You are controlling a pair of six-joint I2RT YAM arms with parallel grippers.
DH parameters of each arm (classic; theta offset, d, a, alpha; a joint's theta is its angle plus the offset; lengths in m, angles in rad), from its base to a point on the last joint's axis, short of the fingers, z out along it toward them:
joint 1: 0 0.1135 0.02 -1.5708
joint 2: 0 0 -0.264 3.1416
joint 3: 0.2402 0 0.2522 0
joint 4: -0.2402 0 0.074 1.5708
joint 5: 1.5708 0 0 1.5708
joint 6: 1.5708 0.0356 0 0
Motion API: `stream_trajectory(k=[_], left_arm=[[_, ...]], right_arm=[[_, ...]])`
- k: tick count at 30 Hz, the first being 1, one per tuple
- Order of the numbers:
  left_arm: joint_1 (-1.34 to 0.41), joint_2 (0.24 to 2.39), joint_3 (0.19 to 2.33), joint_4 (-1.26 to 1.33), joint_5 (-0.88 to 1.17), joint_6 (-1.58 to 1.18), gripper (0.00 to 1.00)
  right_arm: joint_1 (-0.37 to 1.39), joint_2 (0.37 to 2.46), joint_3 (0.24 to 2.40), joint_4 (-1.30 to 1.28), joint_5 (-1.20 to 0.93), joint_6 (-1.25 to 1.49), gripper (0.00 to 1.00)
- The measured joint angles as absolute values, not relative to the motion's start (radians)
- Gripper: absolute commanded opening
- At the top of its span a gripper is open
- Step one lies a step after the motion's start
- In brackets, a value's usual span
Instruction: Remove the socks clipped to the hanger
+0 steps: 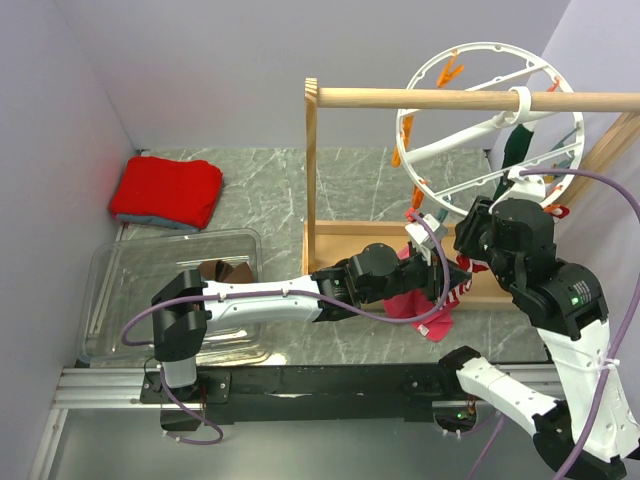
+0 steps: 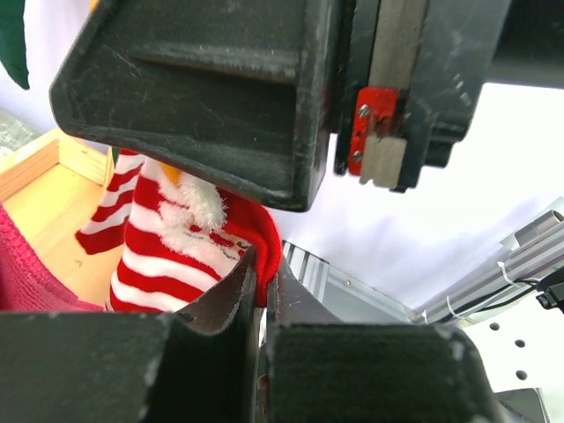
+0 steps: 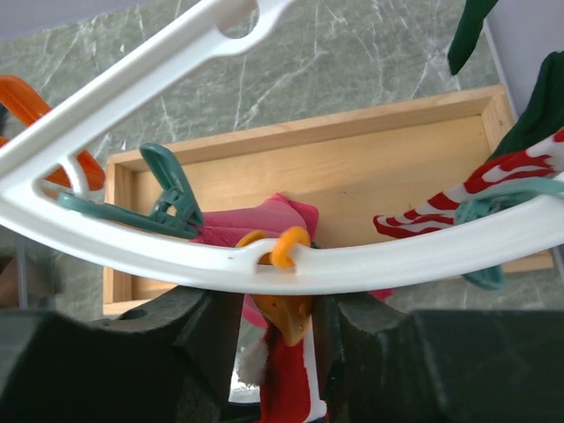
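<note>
The white ring hanger (image 1: 480,46) hangs from the wooden rail (image 1: 430,97). My right gripper (image 1: 462,258) reaches its lower rim (image 3: 397,260). In the right wrist view it (image 3: 278,339) is closed around an orange clip (image 3: 291,313) that pinches a red-and-white striped sock (image 3: 286,388). The right finger touches the clip and a slim gap shows on the left. My left gripper (image 2: 262,273) is shut on the red cuff of that sock (image 2: 167,256), just below the right gripper. Another striped sock (image 3: 458,198) and a dark green sock (image 1: 515,150) hang from the ring.
A pink cloth (image 1: 415,308) hangs above the wooden frame's base tray (image 3: 352,167). A teal clip (image 3: 172,198) holds it. A clear plastic bin (image 1: 130,270) sits near left, with a folded red cloth (image 1: 165,190) behind it. Walls stand close on both sides.
</note>
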State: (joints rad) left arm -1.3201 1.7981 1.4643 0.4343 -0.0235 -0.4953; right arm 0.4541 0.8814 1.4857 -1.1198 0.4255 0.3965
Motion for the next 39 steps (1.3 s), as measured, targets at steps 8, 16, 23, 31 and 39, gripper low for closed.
stream_trajectory(k=[8, 16, 23, 31, 39], left_arm=[[-1.321, 1.797, 1.432, 0.436, -0.023, -0.514, 0.01], [-1.323, 1.784, 1.377, 0.411, -0.023, -0.531, 0.01], [-1.323, 1.601, 1.166, 0.350, -0.025, -0.562, 0.01], [-1.323, 1.204, 0.818, 0.230, -0.116, -0.641, 0.01], [-1.238, 0.780, 0.661, -0.015, -0.361, -0.756, 0.01]], right_arm=[[0.454, 0.842, 1.433, -1.056, 0.431, 0.400, 0.00], [0.454, 0.813, 1.365, -0.986, 0.425, 0.404, 0.00], [0.456, 0.793, 1.332, -0.941, 0.400, 0.407, 0.00], [0.456, 0.753, 1.321, -0.933, 0.396, 0.406, 0.00], [0.456, 0.744, 1.321, -0.928, 0.373, 0.402, 0.00]])
